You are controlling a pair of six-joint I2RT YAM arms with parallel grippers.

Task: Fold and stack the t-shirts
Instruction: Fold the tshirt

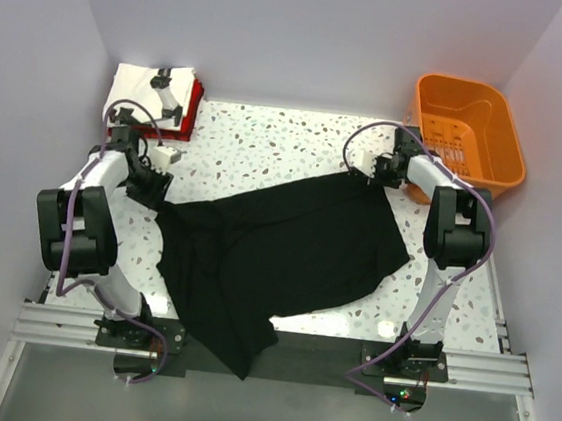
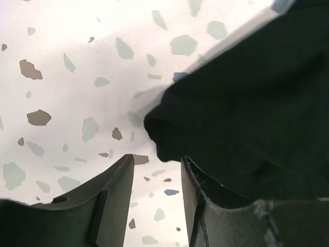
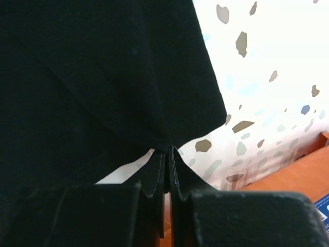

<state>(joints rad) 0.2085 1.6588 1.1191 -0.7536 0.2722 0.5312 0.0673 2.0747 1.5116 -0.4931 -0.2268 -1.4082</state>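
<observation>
Over in the far left corner of the speckled white table (image 1: 268, 139), a white cloth t-shirt with black printed figures (image 1: 139, 80) lay on top of a red cloth t-shirt (image 1: 196, 101). Just in front of that pile sat the left claw (image 1: 155, 185). Its 2 fingers stood partly apart, with nothing held between them.

The big plain black cloth t-shirt (image 1: 287, 251) lay just to the right of that claw. In the left wrist view, a bunched corner of the cloth sat right at the finger tips, a little to the right of the gap and not inside it. So I think the left claw was the nearer one for that corner, and it needed to slide a bit right to catch it.

The black shirt lay on a slant. Its long way ran from the far right down to the near left, where 1 end hung over the near edge of the table.

At the far right corner of the shirt, the right claw (image 1: 366, 169) was pinched tight on the cloth. Close behind that arm stood the orange plastic basket (image 1: 423, 100), so room was small there. More speckled table showed behind the middle of the shirt.
</observation>
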